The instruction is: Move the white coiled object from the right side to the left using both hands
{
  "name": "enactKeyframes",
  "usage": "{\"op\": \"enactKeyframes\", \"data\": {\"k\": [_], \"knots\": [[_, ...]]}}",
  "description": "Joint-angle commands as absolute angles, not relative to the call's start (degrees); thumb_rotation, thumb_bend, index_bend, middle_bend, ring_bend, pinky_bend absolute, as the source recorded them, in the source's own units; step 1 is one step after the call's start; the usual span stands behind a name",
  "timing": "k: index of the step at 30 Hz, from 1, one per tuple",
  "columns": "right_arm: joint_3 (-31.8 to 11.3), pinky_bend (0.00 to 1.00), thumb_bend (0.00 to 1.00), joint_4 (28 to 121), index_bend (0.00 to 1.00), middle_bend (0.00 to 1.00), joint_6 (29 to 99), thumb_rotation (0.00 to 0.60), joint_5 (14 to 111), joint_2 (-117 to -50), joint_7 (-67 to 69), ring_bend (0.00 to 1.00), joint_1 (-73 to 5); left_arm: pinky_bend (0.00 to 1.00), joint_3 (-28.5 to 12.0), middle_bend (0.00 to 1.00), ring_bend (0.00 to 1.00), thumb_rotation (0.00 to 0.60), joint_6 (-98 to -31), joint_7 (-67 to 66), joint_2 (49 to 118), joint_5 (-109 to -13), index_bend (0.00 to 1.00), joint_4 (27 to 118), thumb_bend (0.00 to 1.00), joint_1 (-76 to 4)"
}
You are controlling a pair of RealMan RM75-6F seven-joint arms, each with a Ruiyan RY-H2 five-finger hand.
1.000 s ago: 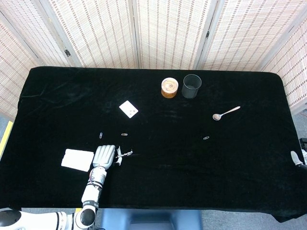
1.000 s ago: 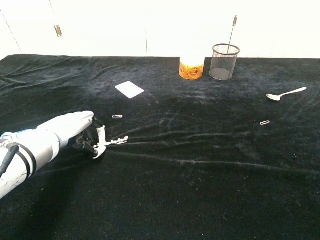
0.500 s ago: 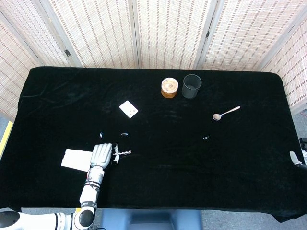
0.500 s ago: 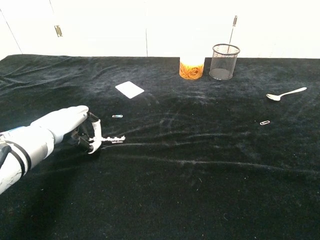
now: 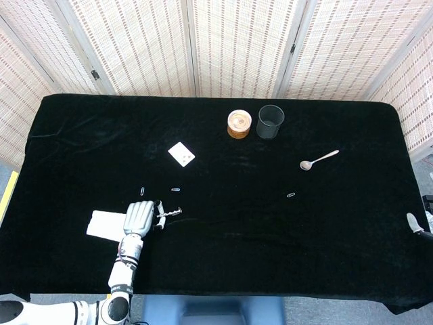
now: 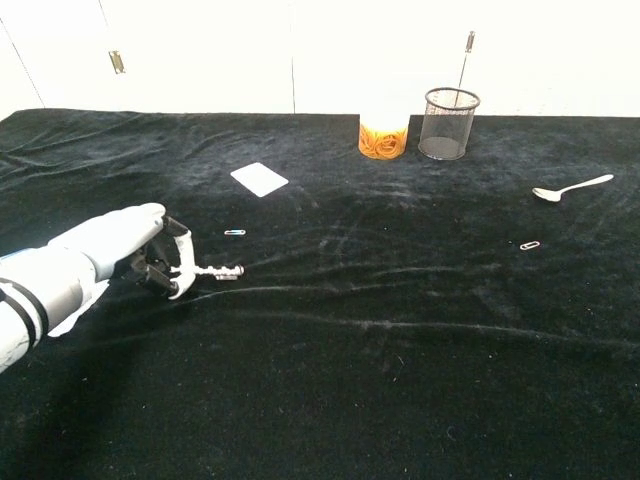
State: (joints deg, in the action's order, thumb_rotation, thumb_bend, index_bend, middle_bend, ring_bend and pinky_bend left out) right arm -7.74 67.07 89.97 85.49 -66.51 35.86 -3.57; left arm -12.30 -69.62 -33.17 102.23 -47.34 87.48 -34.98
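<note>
the left hand (image 5: 139,218) (image 6: 128,251), holding the white coiled object (image 5: 169,214) (image 6: 214,271), now sits further from the robot and further left than one second ago. it now overlaps the right end of the white pad (image 5: 106,224), and the object's tip lies nearer the paper clip (image 5: 176,189) (image 6: 235,232).

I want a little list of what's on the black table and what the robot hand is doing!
left robot hand: holds the white coiled object low over the cloth, left side
right robot hand: only a bit shows at the right edge
white pad: beside the left robot hand
card: flat, mid-left
jar of rubber bands: far side, next to the mesh cup
spoon: right side
paper clips: scattered
</note>
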Motion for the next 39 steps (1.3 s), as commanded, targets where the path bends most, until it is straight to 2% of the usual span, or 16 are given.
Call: {"op": "enactKeyframes", "data": {"k": [1, 39], "knots": [[-7.7, 0.04, 0.36, 67.1, 0.03, 0.00, 89.8, 0.600, 85.5, -66.5, 35.8, 0.00, -3.7, 1.00, -12.5, 1.00, 1.00, 0.600, -69.7, -32.5, 101.7, -47.7, 0.84, 87.8, 0.66, -34.7], [-7.7, 0.04, 0.36, 67.1, 0.04, 0.00, 88.0, 0.600, 85.2, -66.7, 35.2, 0.00, -4.6, 1.00, -14.3, 1.00, 1.00, 0.600, -68.2, -24.6, 96.4, -49.6, 0.84, 91.4, 0.66, -32.9]]}}
